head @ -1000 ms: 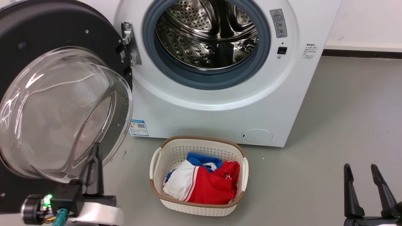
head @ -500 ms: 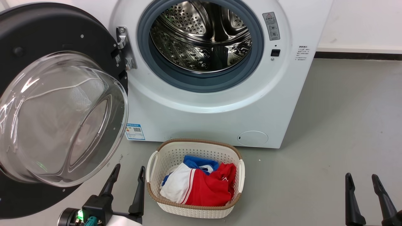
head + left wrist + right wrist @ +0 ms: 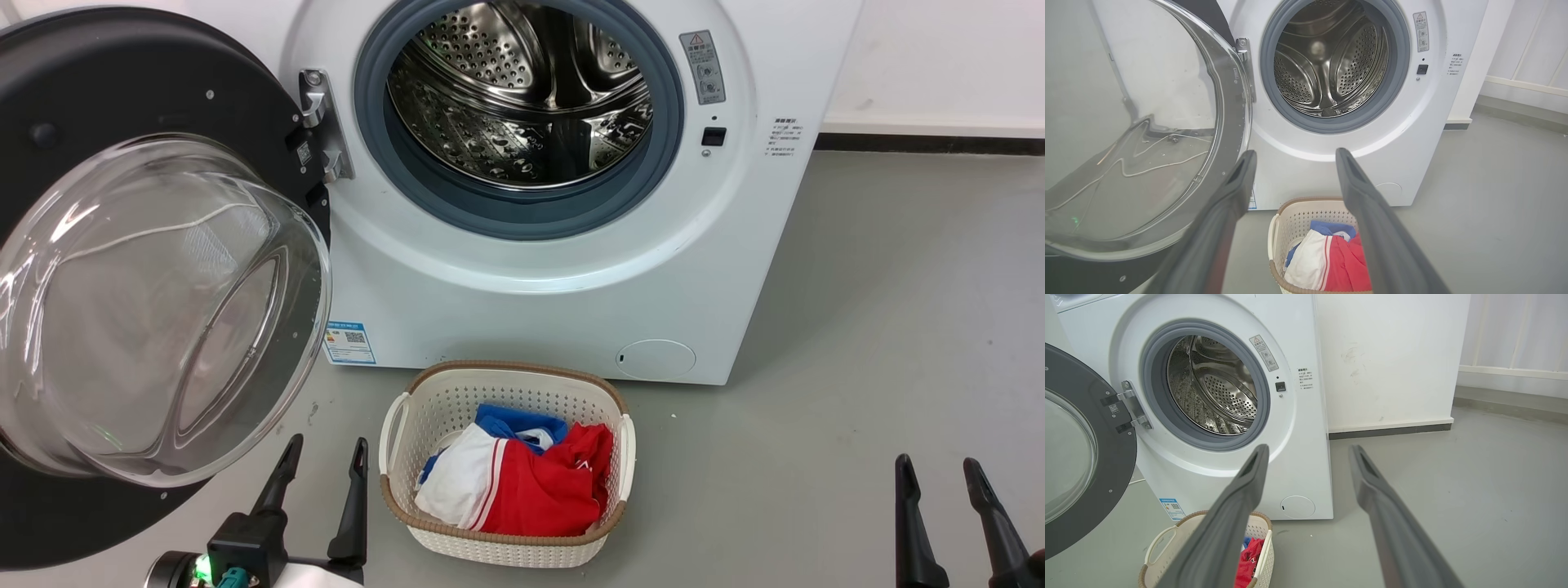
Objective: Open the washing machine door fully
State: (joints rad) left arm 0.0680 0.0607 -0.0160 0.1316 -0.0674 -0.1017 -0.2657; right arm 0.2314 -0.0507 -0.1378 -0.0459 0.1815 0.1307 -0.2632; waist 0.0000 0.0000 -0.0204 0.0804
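- Where the head view's left and bottom edges cut across it, the washing machine door (image 3: pixel 155 286) lost part of its black disc, so its full outline could not be seen.
- The door hung swung out to the left of the washing machine (image 3: pixel 531 310) on its metal hinge (image 3: pixel 322 122). Its clear glass bowl faced the camera, and the steel drum (image 3: pixel 522 98) and grey gasket (image 3: pixel 522 216) lay uncovered.
- The top of the machine ran out of frame.
- The clothes (image 3: pixel 531 486) in the white laundry basket (image 3: pixel 506 545) were bunched in red, white and blue, and single garments could not be told apart.
- The warning sticker (image 3: pixel 702 67) carried a red triangle, but its text was too small to read.
- The blue label (image 3: pixel 349 343) showed a QR code and nothing else legible.
- The printed lines (image 3: pixel 785 136) right of the opening were also unreadable.
- The left claw (image 3: pixel 326 443) rose from the lower left with its fingers spread and nothing between them. It sat just beside the basket and below the door's bowl, touching neither.
- The right claw (image 3: pixel 936 464) stood at the lower right over the grey floor (image 3: pixel 857 327), its base cut off. Its fingers were parted and empty, well apart from the machine.
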